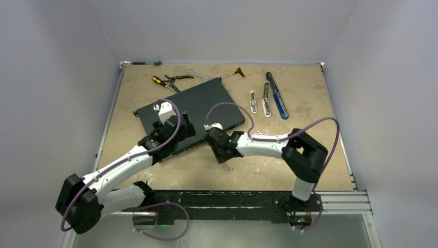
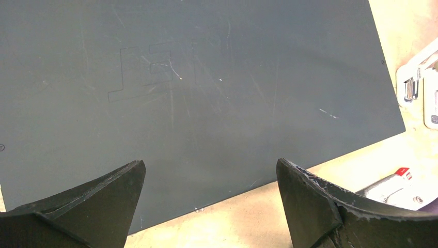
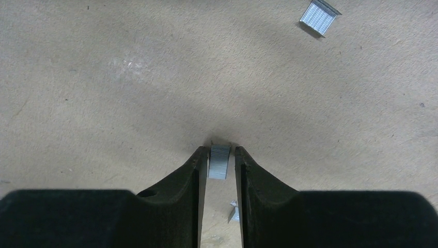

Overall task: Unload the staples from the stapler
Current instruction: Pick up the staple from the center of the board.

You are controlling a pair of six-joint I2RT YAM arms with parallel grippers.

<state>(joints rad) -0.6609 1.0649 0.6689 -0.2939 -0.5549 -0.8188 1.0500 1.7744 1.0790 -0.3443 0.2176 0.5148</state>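
A short silvery strip of staples (image 3: pixel 219 163) lies on the tan table between the tips of my right gripper (image 3: pixel 219 151). The jaws are narrow, with thin gaps still showing on both sides of the strip. A second strip of staples (image 3: pixel 319 16) lies farther off, and a small loose bit (image 3: pixel 233 213) sits under the fingers. In the top view the right gripper (image 1: pixel 223 152) points down at the table near the metal case's corner. A silvery stapler (image 1: pixel 266 99) lies at the back right. My left gripper (image 2: pixel 209 165) hangs wide open over the dark metal case, holding nothing.
Another silvery tool (image 1: pixel 253 102) and a long blue tool (image 1: pixel 277 95) lie beside the stapler. Pliers (image 1: pixel 164 80) and a screwdriver (image 1: pixel 236 71) lie along the back edge. A small red-and-white box (image 2: pixel 400 175) sits just off the metal case.
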